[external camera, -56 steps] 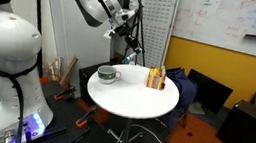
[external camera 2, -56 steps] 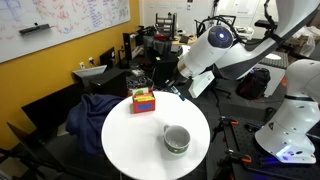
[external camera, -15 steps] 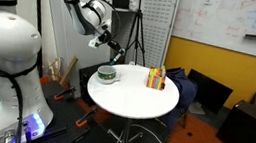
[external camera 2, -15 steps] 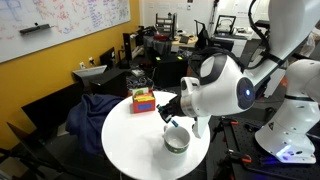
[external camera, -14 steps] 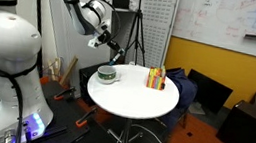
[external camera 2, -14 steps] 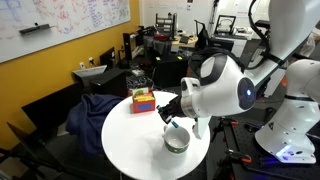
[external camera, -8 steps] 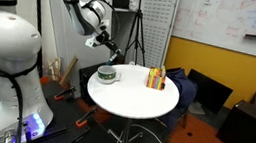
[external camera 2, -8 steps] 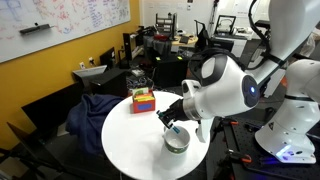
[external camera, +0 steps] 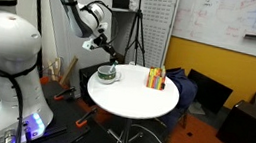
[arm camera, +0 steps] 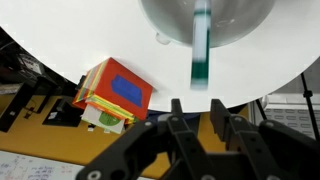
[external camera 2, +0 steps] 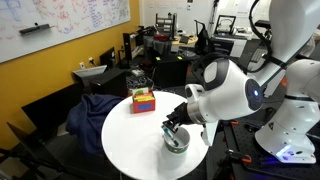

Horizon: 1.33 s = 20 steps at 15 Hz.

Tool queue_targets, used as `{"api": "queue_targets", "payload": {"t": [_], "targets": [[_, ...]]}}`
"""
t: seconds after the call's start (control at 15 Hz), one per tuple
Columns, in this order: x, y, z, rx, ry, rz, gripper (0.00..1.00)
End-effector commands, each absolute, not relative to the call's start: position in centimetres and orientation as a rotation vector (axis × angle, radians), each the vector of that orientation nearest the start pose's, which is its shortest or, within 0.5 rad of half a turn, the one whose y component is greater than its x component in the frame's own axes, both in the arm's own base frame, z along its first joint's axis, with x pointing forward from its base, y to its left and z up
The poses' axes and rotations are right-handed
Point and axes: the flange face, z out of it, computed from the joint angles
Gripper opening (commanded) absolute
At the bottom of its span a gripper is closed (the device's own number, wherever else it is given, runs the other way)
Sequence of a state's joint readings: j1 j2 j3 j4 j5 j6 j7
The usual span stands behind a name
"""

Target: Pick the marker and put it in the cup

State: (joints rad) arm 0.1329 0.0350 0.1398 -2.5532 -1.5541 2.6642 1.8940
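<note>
Wrist view: the slim white marker (arm camera: 202, 50) with a teal end is seen blurred over the round pale grey cup (arm camera: 245, 22), clear of the spread-apart pincer (arm camera: 195, 106).

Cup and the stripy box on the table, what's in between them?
Nothing. Only bare white table lies between the cup and the striped holder, seen in an exterior view.

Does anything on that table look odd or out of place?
Only the marker: in the wrist view it is a blurred streak reaching from the cup past its rim, ahead of the gripper. It is loose, not gripped. Nothing looks spilled; the striped holder stands upright.
</note>
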Motion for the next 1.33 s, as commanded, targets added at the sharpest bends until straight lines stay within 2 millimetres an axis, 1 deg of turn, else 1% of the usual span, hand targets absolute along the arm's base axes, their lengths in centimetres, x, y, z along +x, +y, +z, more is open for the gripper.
{"api": "queue_targets", "payload": {"t": [0.0, 0.07, 0.27, 0.33, 0.8, 0.87, 1.27], "targets": [[40.8, 14.7, 24.7, -3.196, 0.349, -1.079, 0.68], [40.9, 14.7, 24.7, -3.197, 0.35, -1.078, 0.77], [40.9, 14.6, 24.9, -3.194, 0.363, -1.079, 0.98], [40.9, 14.5, 25.1, -3.19, 0.372, -1.083, 1.0], [41.1, 13.2, 26.2, -3.156, 0.456, -1.115, 1.0], [41.5, 13.8, 25.3, -3.2, 0.406, -1.106, 1.0], [41.6, 13.5, 25.7, -3.193, 0.423, -1.118, 1.0]]}}
